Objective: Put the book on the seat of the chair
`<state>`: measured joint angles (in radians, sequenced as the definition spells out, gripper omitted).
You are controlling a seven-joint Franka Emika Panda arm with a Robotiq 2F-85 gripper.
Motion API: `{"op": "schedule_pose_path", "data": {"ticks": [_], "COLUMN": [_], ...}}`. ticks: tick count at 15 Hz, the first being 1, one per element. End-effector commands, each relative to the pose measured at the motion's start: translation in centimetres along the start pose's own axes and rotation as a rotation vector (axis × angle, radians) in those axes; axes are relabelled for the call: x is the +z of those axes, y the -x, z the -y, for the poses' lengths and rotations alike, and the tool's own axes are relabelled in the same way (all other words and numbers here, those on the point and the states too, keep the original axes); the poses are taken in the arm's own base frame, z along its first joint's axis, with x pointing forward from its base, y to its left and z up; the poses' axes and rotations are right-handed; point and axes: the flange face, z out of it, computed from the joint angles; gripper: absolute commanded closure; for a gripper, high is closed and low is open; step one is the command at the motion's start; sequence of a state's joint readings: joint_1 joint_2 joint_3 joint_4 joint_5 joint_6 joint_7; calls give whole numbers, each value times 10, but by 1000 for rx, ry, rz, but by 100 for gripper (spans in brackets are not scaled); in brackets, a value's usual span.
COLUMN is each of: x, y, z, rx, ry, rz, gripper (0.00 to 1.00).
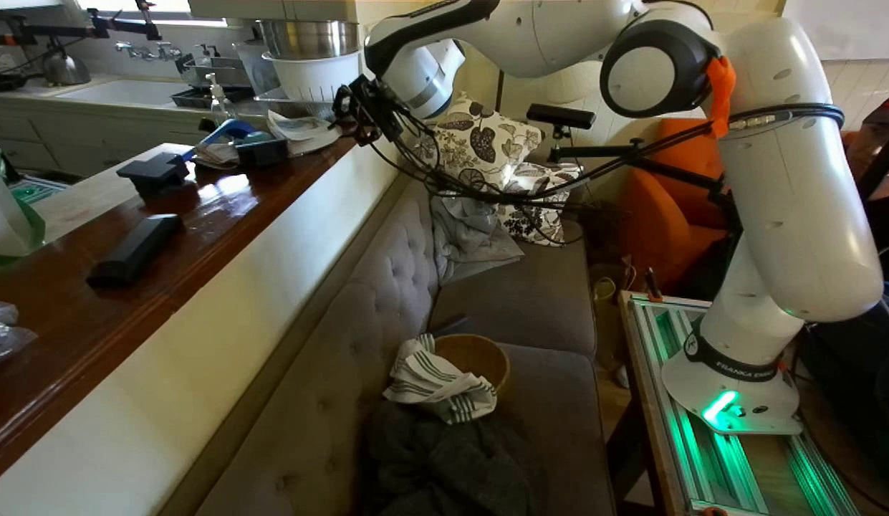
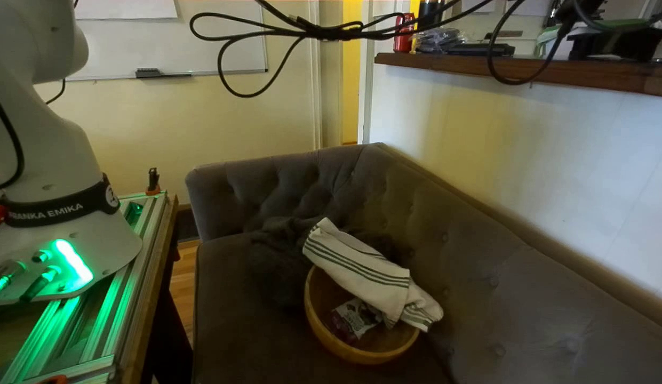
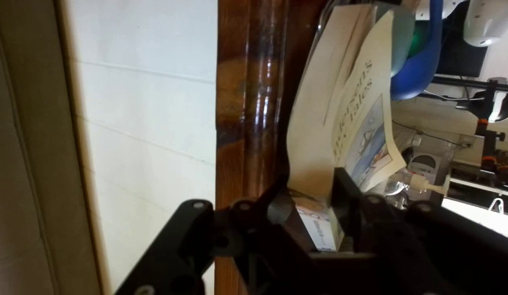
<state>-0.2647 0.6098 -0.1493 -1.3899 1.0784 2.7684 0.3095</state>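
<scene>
kiwi: So where's the book (image 3: pixel 344 119) and which way's it pointing?

me: On the desk (image 3: pixel 254 102) (ok, a wooden ledge), just inside its front edge in my wrist view. The longest stretch I can see runs up that view away from my gripper (image 3: pixel 311 182), leaning a bit right at the top, so roughly alongside that edge. Title lines go the same way, letter tops toward the front edge. Cover's curled though, so can't swear that's the true long axis.

kiwi: Got hold of it?

me: Gripper's at the lower end of the book. Fingers (image 3: pixel 346 192) are apart with a slice of book showing between them; can't tell from over here if they're actually pinching. In an exterior view the arm (image 1: pixel 559 36) reaches to the desk's far corner.

kiwi: What's around it?

me: Some blue curved thing (image 3: pixel 421 73) beside the cover, on the side away from the front edge. In an exterior view a long black thing (image 1: pixel 135 251) lies toward the desk's near end, well apart from the book. Below the front edge is the grey sofa (image 1: pixel 516 308), and on its seat, in both exterior views, a wooden bowl (image 2: pixel 331 341) with a striped cloth (image 2: pixel 363 266) draped over the rim.
</scene>
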Motion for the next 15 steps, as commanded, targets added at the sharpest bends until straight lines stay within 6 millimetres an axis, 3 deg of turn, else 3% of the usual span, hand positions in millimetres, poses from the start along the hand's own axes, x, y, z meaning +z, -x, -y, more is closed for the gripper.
{"op": "schedule_pose_path", "data": {"ticks": [1, 2, 3, 4, 5, 11, 15], "x": [-37, -44, -47, -48, -50, -45, -48], "y": [-6, -8, -9, -8, -8, -12, -4], "z": [-22, -26, -28, -31, -34, -65, -50], "rx": [49, 57, 63, 67, 71, 131, 88], "ry": [61, 67, 76, 82, 92, 192, 137], "rz": [-58, -74, -79, -83, -87, -72, -32], "gripper": [92, 92, 75, 45, 44, 2, 0]}}
